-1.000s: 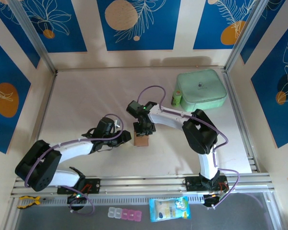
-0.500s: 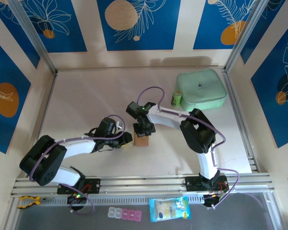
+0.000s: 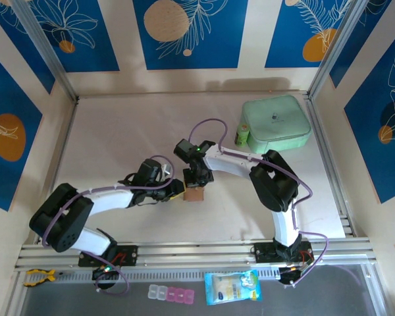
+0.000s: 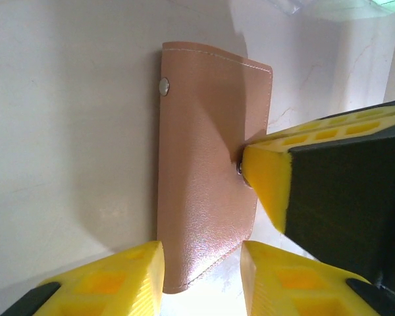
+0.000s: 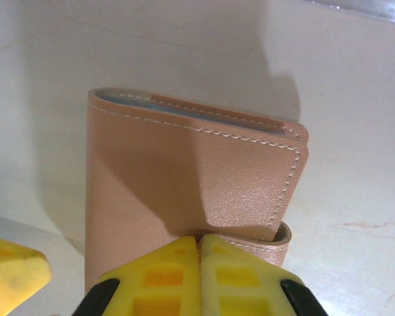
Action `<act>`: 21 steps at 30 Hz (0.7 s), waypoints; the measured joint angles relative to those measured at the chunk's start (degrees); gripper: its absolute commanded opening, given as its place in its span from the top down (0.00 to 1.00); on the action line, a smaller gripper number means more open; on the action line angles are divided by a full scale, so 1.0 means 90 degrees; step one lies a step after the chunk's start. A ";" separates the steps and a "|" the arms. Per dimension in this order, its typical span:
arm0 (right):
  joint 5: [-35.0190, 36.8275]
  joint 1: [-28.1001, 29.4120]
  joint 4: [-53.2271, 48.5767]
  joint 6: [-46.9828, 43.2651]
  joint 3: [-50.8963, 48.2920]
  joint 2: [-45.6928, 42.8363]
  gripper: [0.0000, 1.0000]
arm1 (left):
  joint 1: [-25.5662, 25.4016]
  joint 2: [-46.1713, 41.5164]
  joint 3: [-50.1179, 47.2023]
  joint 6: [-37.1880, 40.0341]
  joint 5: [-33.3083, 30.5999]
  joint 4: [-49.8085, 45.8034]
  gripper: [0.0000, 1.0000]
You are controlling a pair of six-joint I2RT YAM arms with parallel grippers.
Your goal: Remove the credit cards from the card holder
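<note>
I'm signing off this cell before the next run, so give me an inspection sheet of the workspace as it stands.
Surface: pale table, no spills seen.
Job's things: tan card holder folded shut, mid-table.
Clutter: mint-green case and small green bottle, far right; pill boxes and blue packet at the near edge.
Grippers: left gripper straddles the holder's end, grip uncertain; right gripper shut, fingertips at its flap.
Cables: purple cables loop along both arms.
Surroundings: blue leaf-print wall panels.
</note>
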 measured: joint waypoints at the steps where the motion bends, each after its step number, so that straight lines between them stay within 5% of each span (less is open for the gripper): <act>1: 0.0000 0.0002 0.0010 -0.0012 -0.0010 -0.0012 0.99 | -0.0019 0.0032 0.0002 -0.0017 -0.0002 0.0015 0.64; 10: -0.0163 0.0002 0.0226 -0.0010 -0.0350 -0.0389 0.99 | -0.0107 0.0134 0.0051 -0.0041 -0.0002 0.0092 0.65; 21: -0.0097 -0.0024 0.0165 0.0012 -0.0376 -0.0435 0.55 | -0.0121 0.0131 0.0233 -0.0041 -0.0039 -0.0066 0.68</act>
